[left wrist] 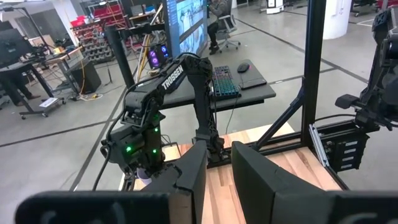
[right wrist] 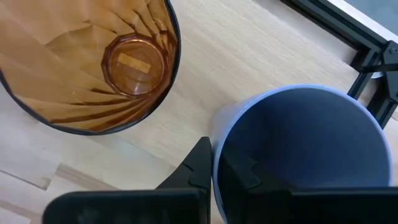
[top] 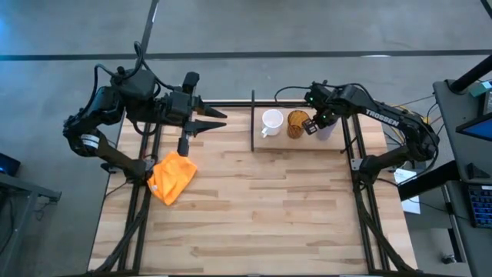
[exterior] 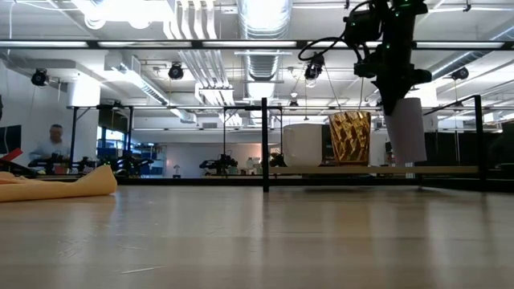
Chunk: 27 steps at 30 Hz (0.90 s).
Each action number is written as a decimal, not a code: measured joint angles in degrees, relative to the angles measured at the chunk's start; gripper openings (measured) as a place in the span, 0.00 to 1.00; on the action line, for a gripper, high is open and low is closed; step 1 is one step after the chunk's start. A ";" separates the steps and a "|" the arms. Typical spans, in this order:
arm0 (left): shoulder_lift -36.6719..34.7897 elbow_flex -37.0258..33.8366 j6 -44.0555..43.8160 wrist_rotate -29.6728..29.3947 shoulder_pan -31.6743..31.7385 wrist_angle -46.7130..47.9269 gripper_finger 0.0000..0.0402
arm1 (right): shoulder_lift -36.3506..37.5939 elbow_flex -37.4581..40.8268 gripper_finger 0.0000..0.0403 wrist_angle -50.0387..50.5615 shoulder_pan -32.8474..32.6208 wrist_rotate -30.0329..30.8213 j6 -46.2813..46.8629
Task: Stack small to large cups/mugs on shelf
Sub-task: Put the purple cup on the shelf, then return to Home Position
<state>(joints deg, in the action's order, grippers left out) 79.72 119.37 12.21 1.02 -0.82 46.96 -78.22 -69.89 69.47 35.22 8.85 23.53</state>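
On the shelf (top: 300, 143) at the table's far right stand a white handled mug (top: 271, 121) and an amber cup (top: 297, 123), both on their bases. The lavender-blue tumbler (exterior: 405, 132) is at the right of the amber cup, mostly hidden under my right gripper (top: 317, 125) in the high view. My right gripper is shut on the tumbler from above. My left gripper (top: 221, 120) is open and empty at the table's far left, above the tabletop, pointing toward the shelf. My right gripper holds the tumbler by its rim wall (right wrist: 214, 146) on the side toward the amber cup, one finger (right wrist: 242, 171) inside and one finger (right wrist: 196, 168) outside. The fingers come from above, pointing down. The tumbler is upright, slightly tilted; whether its base (exterior: 408, 162) touches the shelf, I cannot tell.
An orange cloth (top: 172, 175) lies crumpled at the table's left edge. A black post (top: 252, 121) stands at the shelf's left end, and thin black rods (exterior: 450, 167) edge the shelf. Bare plank tabletop (top: 261, 208) lies in front of the shelf. A person (exterior: 53, 144) is in the room behind.
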 joint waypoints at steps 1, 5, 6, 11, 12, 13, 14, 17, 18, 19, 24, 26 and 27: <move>0.00 0.00 0.00 0.00 0.00 0.00 0.16 | 0.00 0.00 0.02 -0.04 -0.02 0.00 0.00; -0.02 0.00 0.00 0.00 0.00 0.00 0.16 | 0.00 0.08 0.04 -0.08 -0.02 -0.01 -0.04; -0.02 0.00 0.00 0.00 0.00 0.00 0.16 | 0.00 0.20 0.05 -0.11 -0.02 -0.01 -0.02; -0.02 0.00 0.02 0.01 -0.02 0.00 0.16 | 0.01 1.41 0.11 -0.40 -0.02 -0.09 -0.04; -0.02 0.00 0.02 0.00 -0.01 0.00 0.16 | 0.02 1.80 0.12 -0.72 -0.02 -0.09 -0.06; -0.02 0.00 0.02 0.00 0.00 0.00 0.16 | 0.02 2.17 0.12 -1.02 -0.02 -0.09 -0.07; -0.02 0.00 0.02 0.00 -0.01 0.00 0.16 | 0.02 2.54 0.13 -1.24 -0.02 -0.09 -0.04; -0.02 0.00 0.02 0.00 -0.02 0.00 0.16 | 0.02 3.47 0.15 -1.76 -0.04 -0.11 -0.09; -0.02 0.00 0.02 0.01 -0.01 0.00 0.16 | 0.02 3.66 0.15 -1.98 -0.04 -0.11 -0.16; -0.02 0.00 0.02 0.00 0.00 0.00 0.16 | 0.02 3.72 0.16 -2.13 -0.04 -0.11 -0.20; -0.02 0.00 0.02 0.00 0.00 0.00 0.16 | 0.07 2.19 0.16 -2.56 -0.04 -0.09 -0.20; -0.02 0.00 0.02 0.00 -0.01 0.00 0.16 | 0.20 0.85 0.16 -2.47 -0.07 -0.07 -0.20; -0.02 0.00 0.02 0.01 0.00 0.01 0.16 | 0.29 0.13 0.16 -2.42 -0.07 -0.09 -0.20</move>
<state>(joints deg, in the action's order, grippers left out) 79.70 119.37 12.23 1.03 -0.83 46.97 -77.93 -69.75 67.05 35.16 8.75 23.33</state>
